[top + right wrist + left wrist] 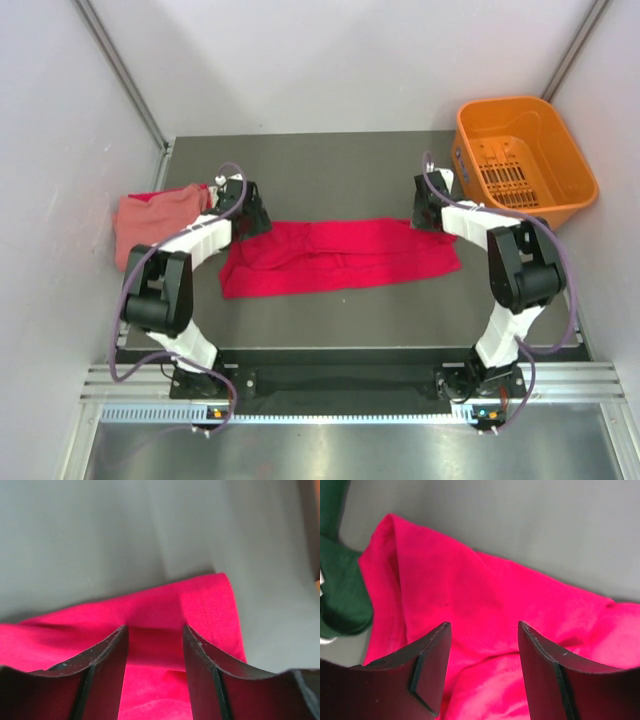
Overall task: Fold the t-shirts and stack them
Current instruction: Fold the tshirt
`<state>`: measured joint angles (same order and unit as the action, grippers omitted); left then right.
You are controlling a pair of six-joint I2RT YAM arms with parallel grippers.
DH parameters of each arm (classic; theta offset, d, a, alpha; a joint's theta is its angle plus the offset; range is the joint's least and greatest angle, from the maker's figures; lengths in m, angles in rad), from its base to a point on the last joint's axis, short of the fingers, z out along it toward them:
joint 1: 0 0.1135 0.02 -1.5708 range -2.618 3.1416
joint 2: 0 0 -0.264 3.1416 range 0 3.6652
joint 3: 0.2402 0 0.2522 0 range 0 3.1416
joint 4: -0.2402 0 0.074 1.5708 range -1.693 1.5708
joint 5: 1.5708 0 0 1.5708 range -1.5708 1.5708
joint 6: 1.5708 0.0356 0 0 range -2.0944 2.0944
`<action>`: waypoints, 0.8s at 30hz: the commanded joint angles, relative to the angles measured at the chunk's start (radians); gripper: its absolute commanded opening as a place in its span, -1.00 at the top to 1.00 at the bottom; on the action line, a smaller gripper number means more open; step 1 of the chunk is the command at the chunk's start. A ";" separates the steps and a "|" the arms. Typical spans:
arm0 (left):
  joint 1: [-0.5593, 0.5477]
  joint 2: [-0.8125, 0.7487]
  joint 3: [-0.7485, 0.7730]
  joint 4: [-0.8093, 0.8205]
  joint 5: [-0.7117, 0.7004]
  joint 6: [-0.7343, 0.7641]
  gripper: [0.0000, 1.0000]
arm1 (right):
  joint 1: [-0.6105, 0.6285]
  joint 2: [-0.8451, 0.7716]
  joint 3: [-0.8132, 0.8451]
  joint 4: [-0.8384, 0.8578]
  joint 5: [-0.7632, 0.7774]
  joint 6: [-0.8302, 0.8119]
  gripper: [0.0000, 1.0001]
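Both left gripper (pixel 484 626) and right gripper (pixel 155 628), fingers spread and empty, hang over the red shirt's (pixel 340 255) ends, likely to fold it.

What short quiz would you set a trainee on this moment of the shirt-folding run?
1. True or false: the salmon pink t-shirt lies on top of the red t-shirt.
2. The left gripper is: A) shut on the red t-shirt; B) open over the red t-shirt; C) shut on the salmon pink t-shirt.
3. In the left wrist view, what colour is the cloth beside the end of the red t-shirt?
Key: 1 false, it lies off to the left of it; 2 B; 3 dark green, the dark green cloth.
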<state>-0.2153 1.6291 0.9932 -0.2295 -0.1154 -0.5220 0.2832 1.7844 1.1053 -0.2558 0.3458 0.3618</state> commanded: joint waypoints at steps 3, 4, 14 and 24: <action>0.010 0.115 0.143 -0.119 -0.016 -0.009 -0.21 | -0.036 0.036 0.053 -0.025 -0.037 0.023 0.06; 0.011 0.129 0.150 -0.122 -0.017 -0.009 -0.21 | -0.039 0.040 0.051 -0.022 -0.044 0.023 0.06; 0.034 0.287 0.254 -0.182 -0.027 -0.012 -0.19 | -0.081 0.113 0.090 -0.071 -0.038 0.060 0.06; 0.062 0.468 0.447 -0.240 0.013 -0.024 -0.18 | -0.111 0.270 0.309 -0.187 -0.044 0.062 0.03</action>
<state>-0.1822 1.9873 1.3876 -0.5030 -0.1349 -0.5304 0.1986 1.9781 1.3418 -0.3965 0.2794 0.4202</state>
